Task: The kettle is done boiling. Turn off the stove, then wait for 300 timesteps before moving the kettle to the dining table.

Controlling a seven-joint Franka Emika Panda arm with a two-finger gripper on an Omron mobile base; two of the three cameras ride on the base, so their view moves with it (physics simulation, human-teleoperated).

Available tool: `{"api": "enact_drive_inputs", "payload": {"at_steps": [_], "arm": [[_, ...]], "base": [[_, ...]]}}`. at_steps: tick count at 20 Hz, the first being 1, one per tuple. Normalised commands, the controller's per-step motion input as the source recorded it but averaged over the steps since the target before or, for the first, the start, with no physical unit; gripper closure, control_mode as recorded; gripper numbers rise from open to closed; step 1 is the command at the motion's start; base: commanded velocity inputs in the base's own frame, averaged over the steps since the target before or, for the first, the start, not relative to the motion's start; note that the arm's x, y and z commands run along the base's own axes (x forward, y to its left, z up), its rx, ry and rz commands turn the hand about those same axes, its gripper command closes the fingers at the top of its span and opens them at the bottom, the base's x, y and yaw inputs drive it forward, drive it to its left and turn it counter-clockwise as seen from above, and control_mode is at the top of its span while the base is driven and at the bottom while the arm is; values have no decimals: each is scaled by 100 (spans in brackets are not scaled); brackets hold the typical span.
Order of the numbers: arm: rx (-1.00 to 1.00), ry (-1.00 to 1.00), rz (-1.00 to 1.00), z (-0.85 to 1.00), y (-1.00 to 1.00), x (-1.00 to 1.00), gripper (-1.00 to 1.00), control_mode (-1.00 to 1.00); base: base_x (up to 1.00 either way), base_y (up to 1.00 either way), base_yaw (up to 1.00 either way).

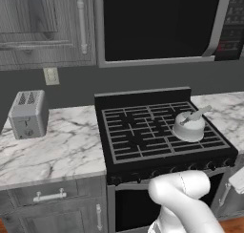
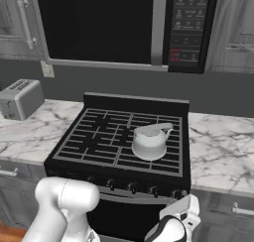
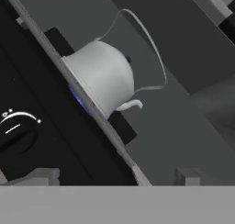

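The domed, smooth grey kettle (image 1: 188, 125) sat on the black stove's (image 1: 138, 136) gridded grates; the gripper (image 3: 114, 175) stood open, empty.

The kettle (image 1: 189, 126) sits on the stove (image 1: 143, 132), at its front right. A toaster (image 1: 28, 113) stands on the countertop (image 1: 52, 151) left of the stove, a microwave (image 1: 162, 24) above.

1. The kettle (image 3: 103, 78) sits tilted across the frame, pale grey, with its thin wire handle arching above.
2. A blue glow (image 3: 79, 99) shows just under its base.
3. A stove knob (image 3: 17, 129) with white markings lies on the black front panel at left.
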Motion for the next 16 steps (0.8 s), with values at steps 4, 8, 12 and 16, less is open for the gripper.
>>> {"api": "enact_drive_inputs", "payload": {"at_steps": [4, 8, 12, 16], "arm": [[-7, 1, 0, -15, -13, 17, -100, -100], [-9, 1, 0, -27, -3, 9, -100, -100], [-11, 0, 0, -31, 0, 0, -100, -100], [-9, 0, 0, -16, 0, 1, -100, -100]], "base": [[0, 0, 0], [0, 0, 0], [0, 0, 0], [0, 0, 0]]}}
